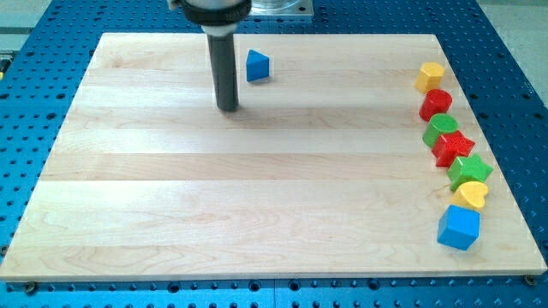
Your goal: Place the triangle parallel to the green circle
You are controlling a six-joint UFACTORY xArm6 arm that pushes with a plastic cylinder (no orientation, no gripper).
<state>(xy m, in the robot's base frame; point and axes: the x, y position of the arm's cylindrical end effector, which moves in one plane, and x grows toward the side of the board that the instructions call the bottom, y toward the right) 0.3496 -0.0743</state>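
A blue triangle block lies near the view's top, a little left of centre. My tip rests on the board just left of and below the triangle, a short gap apart. The green circle block sits at the view's right in a column of blocks, between a red circle-like block above it and a red star below it.
The right column also holds a yellow hexagon-like block at its top, then a green star, a yellow heart and a blue cube at its bottom. The wooden board lies on a blue perforated table.
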